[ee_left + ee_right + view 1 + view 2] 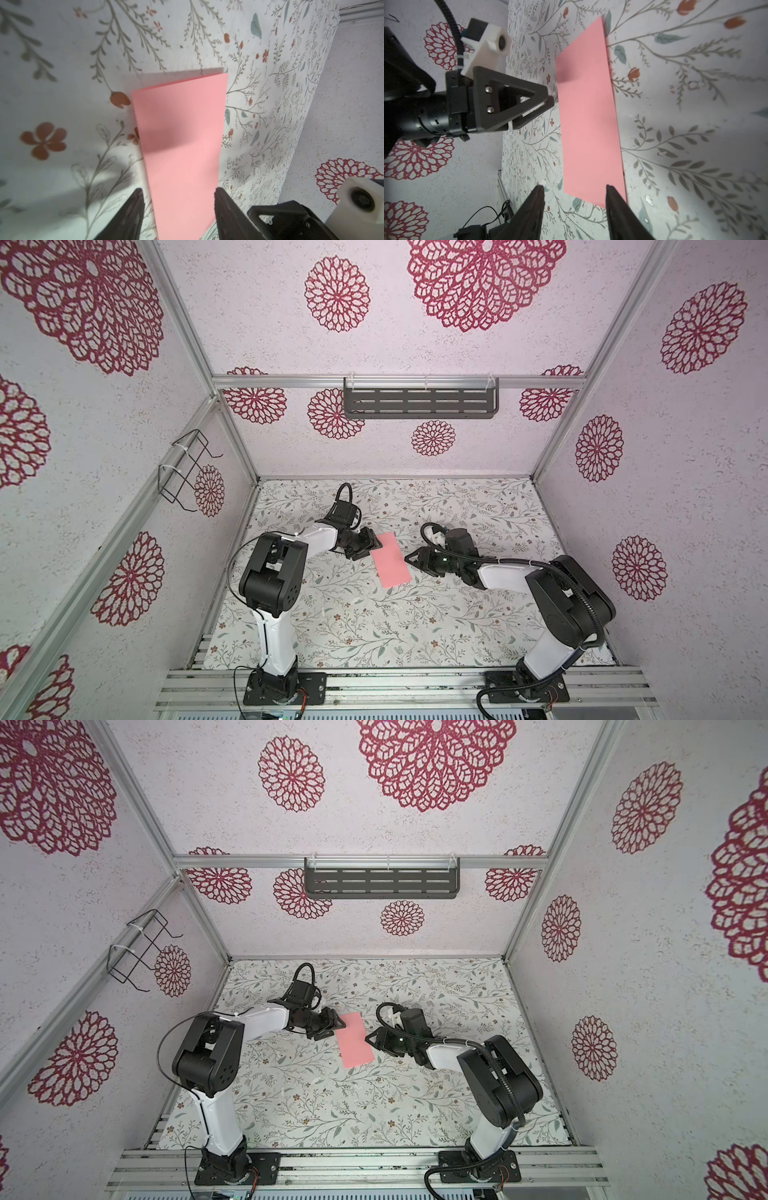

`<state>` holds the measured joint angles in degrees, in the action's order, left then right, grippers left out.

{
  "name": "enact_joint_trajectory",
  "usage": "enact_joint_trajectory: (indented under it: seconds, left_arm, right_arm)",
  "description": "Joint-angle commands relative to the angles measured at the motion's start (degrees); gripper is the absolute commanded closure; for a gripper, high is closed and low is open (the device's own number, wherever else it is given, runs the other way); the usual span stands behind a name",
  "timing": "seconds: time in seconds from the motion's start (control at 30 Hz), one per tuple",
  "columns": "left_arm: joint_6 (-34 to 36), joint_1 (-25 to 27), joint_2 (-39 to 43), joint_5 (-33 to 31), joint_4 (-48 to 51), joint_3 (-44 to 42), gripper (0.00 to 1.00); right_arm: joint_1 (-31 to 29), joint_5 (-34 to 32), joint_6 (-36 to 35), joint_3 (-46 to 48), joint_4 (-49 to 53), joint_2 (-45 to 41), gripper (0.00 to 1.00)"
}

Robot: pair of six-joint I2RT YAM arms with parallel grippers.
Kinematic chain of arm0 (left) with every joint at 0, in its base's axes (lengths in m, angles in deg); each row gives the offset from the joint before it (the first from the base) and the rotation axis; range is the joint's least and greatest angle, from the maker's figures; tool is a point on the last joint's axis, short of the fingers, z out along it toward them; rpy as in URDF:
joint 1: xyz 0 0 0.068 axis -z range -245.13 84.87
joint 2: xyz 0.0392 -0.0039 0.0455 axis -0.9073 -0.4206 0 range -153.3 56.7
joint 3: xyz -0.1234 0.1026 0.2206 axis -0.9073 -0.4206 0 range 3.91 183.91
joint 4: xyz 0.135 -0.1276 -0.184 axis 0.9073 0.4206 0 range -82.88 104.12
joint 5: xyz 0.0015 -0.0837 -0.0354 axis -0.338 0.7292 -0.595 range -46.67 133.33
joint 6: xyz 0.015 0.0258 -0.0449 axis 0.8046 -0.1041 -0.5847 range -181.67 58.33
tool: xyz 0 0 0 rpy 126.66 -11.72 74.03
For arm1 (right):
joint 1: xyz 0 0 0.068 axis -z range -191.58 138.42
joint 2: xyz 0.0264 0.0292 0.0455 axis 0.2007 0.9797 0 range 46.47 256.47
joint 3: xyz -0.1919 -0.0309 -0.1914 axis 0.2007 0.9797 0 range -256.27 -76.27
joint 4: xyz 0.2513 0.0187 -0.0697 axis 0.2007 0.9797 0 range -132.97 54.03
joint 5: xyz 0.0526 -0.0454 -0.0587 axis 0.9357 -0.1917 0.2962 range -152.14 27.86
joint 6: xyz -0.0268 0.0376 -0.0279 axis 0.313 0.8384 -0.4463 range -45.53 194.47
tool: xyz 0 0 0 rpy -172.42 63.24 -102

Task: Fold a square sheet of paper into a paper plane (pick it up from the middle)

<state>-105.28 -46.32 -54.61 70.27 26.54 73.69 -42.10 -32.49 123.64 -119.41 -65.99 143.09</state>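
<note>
On the counter (374, 635) between both arms lies the square sheet of paper (390, 561), showing as a narrow rectangle. The left pincer (371, 546) and right pincer (409, 559) flank it, both parted and empty. It looks light, limp and easily creased, so probably best pinched gently mid-edge.

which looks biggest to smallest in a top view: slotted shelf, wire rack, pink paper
1. slotted shelf
2. wire rack
3. pink paper; the rack hangs nearer the camera, so that gap is unsure
</note>
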Motion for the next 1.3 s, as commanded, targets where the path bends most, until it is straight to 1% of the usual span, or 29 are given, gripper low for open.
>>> enact_joint_trajectory:
  seconds: [0.0,0.07,0.13,0.2,0.33,0.4,0.43,0.8,1.27]
  left_arm:
    - [0.0,0.0,4.6,-1.4,0.2,0.5,0.43]
    - [-0.8,0.3,5.3,-1.3,-0.9,0.1,0.44]
    - [-1.7,0.7,4.9,-0.5,-3.0,-0.3,0.47]
    - [-2.3,1.2,3.2,0.7,-3.8,0.5,0.50]
    - [-1.9,1.6,-0.3,-0.2,-2.6,2.2,0.56]
    - [-1.6,1.6,-0.7,-0.5,-2.3,2.6,0.59]
    - [-1.6,1.6,-3.1,-0.6,-2.1,2.8,0.60]
    - [-1.5,1.7,-6.3,-1.0,-1.7,1.2,0.61]
    - [-1.2,1.7,-6.8,-1.8,-1.1,0.5,0.61]
  right_arm:
    - [0.2,-1.6,1.6,0.2,1.3,-1.1,0.49]
    - [0.3,-0.9,1.7,0.2,1.7,-0.7,0.50]
    - [0.2,-0.2,2.1,0.2,1.4,0.0,0.50]
    - [0.3,0.9,2.6,0.0,0.6,0.8,0.51]
    - [0.3,2.5,3.2,-0.3,-0.2,1.9,0.52]
    - [0.2,2.9,3.2,-0.3,0.1,2.2,0.52]
    - [0.2,3.2,3.2,-0.3,0.2,2.3,0.53]
    - [0.2,4.6,3.6,-0.3,1.8,3.7,0.56]
    - [-0.6,6.4,2.9,-2.5,6.6,6.7,0.56]
